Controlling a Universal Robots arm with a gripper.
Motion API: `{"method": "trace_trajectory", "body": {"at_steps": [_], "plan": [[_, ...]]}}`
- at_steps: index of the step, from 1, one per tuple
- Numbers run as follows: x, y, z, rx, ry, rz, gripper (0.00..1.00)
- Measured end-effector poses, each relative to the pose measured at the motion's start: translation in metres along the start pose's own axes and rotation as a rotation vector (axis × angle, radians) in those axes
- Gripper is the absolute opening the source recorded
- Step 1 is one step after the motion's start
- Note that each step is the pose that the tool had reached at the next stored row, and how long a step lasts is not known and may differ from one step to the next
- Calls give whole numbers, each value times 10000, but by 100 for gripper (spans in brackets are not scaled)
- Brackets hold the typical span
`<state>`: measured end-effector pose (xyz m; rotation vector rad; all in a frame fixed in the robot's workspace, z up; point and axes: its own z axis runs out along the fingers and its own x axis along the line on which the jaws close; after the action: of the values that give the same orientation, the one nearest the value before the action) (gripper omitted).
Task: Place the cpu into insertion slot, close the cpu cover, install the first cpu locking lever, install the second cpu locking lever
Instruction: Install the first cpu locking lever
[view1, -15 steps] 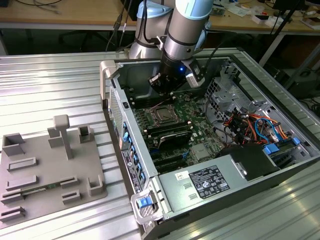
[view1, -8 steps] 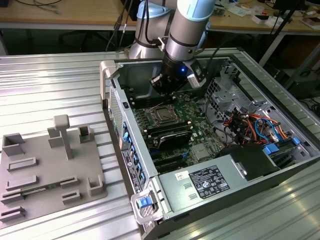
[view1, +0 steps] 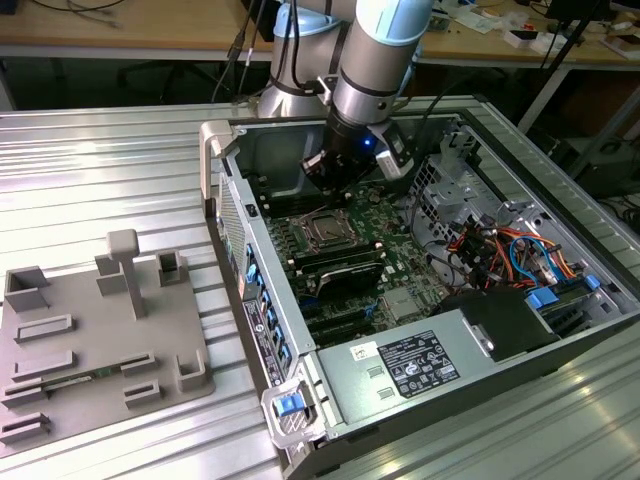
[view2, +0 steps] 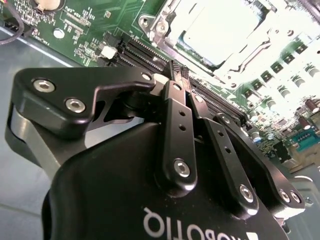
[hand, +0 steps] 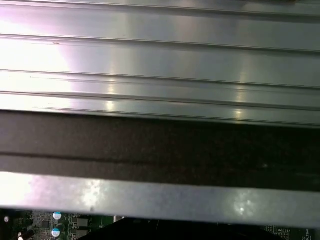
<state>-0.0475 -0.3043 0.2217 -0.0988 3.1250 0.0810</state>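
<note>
Fingers (view2: 176, 75) of the gripper (view2: 180, 70) are pressed together with nothing between them, their tips hanging above the green motherboard (view2: 90, 30) inside the open computer case (view1: 330, 390). Just beyond the fingertips, past a row of black memory slots (view2: 135, 50), lies the insertion slot (view2: 220, 35); the cpu (view2: 215, 30) sits in it, its pale metal top washed out by glare. The cpu cover (view2: 172, 15) lies flat around the chip, its silver frame ringing the top. In the exterior view the gripper (view1: 322, 178) hovers a little above and behind the slot (view1: 325, 229), apart from it. Off to the exterior view's left, well away from the gripper, a grey parts tray (view1: 90, 340) rests on the ribbed metal table (view1: 120, 170).
</note>
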Motion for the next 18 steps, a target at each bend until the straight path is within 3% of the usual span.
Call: {"method": "trace_trajectory", "body": {"at_steps": [7, 18], "plan": [[-3, -9, 22, 3, 2, 0, 11], [-28, 43, 58, 1, -1, -1, 11]]}}
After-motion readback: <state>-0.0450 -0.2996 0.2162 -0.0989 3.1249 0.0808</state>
